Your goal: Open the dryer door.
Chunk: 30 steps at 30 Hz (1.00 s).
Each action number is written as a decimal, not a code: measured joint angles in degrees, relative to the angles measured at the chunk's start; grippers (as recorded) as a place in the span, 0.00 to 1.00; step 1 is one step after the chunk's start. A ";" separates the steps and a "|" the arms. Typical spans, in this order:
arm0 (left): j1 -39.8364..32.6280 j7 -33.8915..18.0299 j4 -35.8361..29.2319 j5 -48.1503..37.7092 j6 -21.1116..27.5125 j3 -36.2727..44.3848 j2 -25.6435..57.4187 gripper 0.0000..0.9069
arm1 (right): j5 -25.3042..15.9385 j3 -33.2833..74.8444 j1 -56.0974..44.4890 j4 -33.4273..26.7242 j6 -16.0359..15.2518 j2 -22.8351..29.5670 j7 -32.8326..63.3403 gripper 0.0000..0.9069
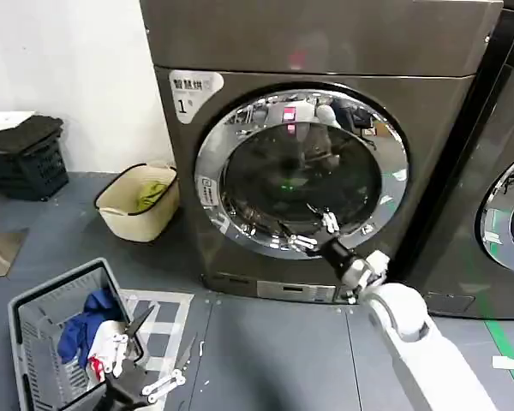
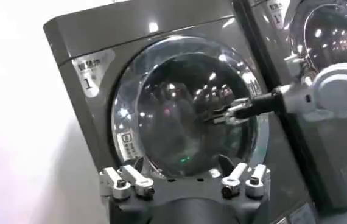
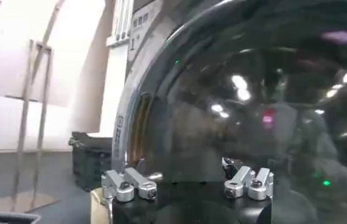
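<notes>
Door: dryer door (image 1: 301, 171) closed | right gripper (image 1: 313, 231) at lower glass, jaws spread | left gripper (image 1: 146, 364) jaws spread over grey basket (image 1: 34, 312)

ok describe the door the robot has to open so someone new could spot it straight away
Find the grey-brown machine in the middle with the white "1" label at its upper corner. The dryer door is its big round front: a wide shiny chrome ring around dark glass, with the right gripper close to its lower part. The similar neighbouring door on the right also has a "1" beside it.

Right gripper (image 1: 313, 233) before dryer door (image 1: 240, 128) — left gripper (image 1: 146, 364) over basket (image 1: 34, 310).
</notes>
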 joint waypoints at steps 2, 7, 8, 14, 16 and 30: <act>0.00 0.11 0.00 0.00 0.02 -0.02 -0.02 1.00 | 0.00 -1.15 1.33 -0.99 0.14 0.36 -0.15 1.00; 0.13 0.33 -0.16 -0.01 0.02 -0.31 -0.16 1.00 | 0.25 -3.60 4.56 -3.26 0.24 1.43 -0.66 1.00; 0.15 0.37 -0.20 -0.01 0.02 -0.35 -0.21 1.00 | 0.27 -4.04 5.21 -3.76 0.25 1.65 -0.85 1.00; 0.33 0.57 -0.49 -0.02 0.01 -0.47 -0.36 1.00 | 0.50 -6.63 8.55 -6.48 0.39 2.97 -2.56 1.00; 0.39 0.60 -0.61 -0.02 0.01 -0.56 -0.38 1.00 | 0.62 -7.36 9.35 -7.23 0.45 3.40 -3.06 1.00; 0.83 0.75 -1.02 -0.11 -0.05 -1.04 -0.69 1.00 | 0.59 -11.77 14.50 -12.98 1.20 7.01 -4.39 1.00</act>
